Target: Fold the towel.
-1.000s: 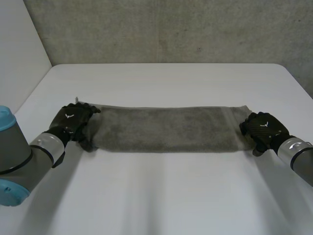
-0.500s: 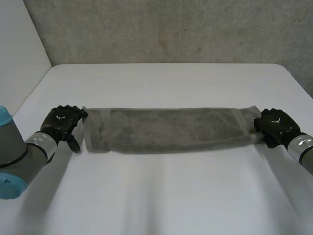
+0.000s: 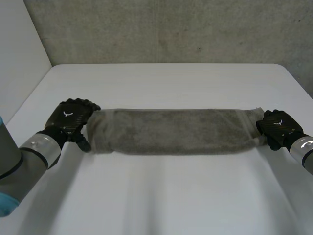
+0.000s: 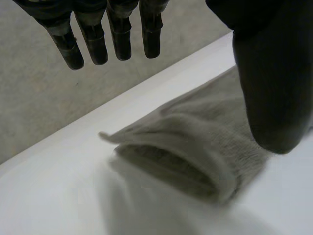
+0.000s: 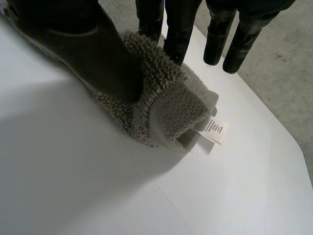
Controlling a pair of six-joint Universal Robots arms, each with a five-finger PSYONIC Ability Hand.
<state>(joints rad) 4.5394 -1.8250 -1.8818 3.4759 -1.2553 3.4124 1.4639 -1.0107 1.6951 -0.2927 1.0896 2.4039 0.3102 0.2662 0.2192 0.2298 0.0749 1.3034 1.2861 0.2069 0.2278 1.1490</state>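
A grey towel [image 3: 176,131], folded into a long narrow strip, lies across the white table [image 3: 166,196]. My left hand [image 3: 71,119] is moving above the table at the strip's left end. In the left wrist view its fingers [image 4: 112,34] hang straight above the towel's end [image 4: 195,147], with the thumb [image 4: 266,73] beside it, and nothing is gripped. My right hand [image 3: 278,126] is at the strip's right end. There its thumb [image 5: 98,54] pinches the towel's end [image 5: 166,103] against the fingers. A white label [image 5: 213,129] sticks out of that end.
A grey concrete wall [image 3: 166,29] stands behind the table's far edge, and a white wall [image 3: 19,54] stands at the left. Bare tabletop lies in front of the towel and behind it.
My right hand has moved to the right and closed on the towel's end, drawing the strip out straight. My left hand pulled back to the left, then came back to the left end.
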